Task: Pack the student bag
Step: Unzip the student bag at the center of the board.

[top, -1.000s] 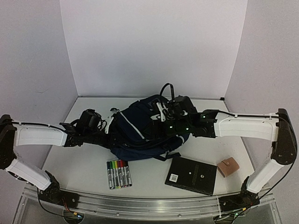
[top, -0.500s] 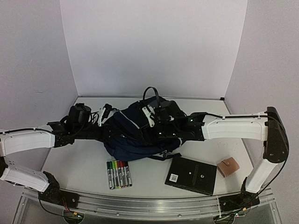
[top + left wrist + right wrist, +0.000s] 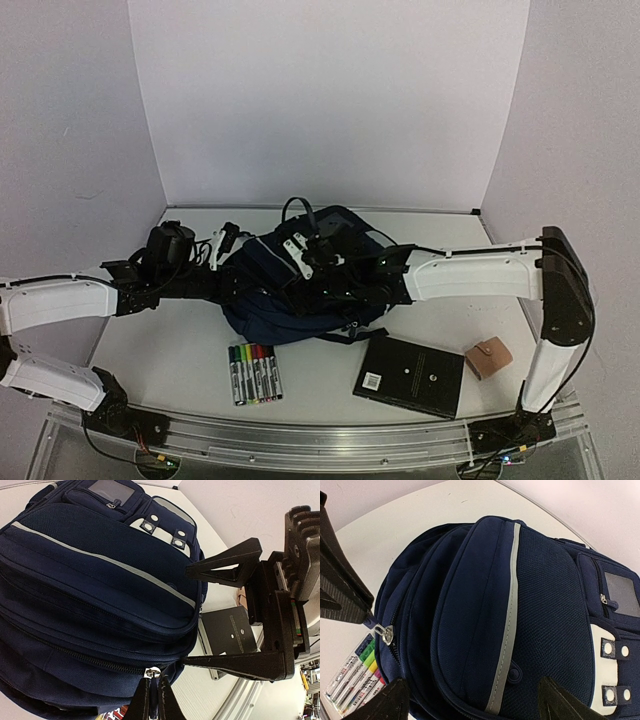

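First, markers [image 3: 255, 372]: a clear pack of coloured pens lying flat on the table [image 3: 180, 350] by the near edge, just in front of the bag.
Notebook [image 3: 410, 373]: black and flat, to the right of the markers, near the bag's front right corner.
Wallet [image 3: 488, 358]: small and tan, just right of the notebook.
Student bag [image 3: 290, 290]: navy, lying mid-table between the two arms, with its pale stripe and white patches facing up.
Left gripper [image 3: 154, 686]: at the bag's left side, jaws pressed together on the zipper pull [image 3: 151, 673] of a main zip.
Right gripper [image 3: 472, 681]: over the bag's front pocket, reaching in from the right. The jaws are spread wide, one finger off each side of the striped panel, and grip nothing. Whether the fingers touch the fabric cannot be told.
Back wall [image 3: 330, 100]: plain white, behind the bag.
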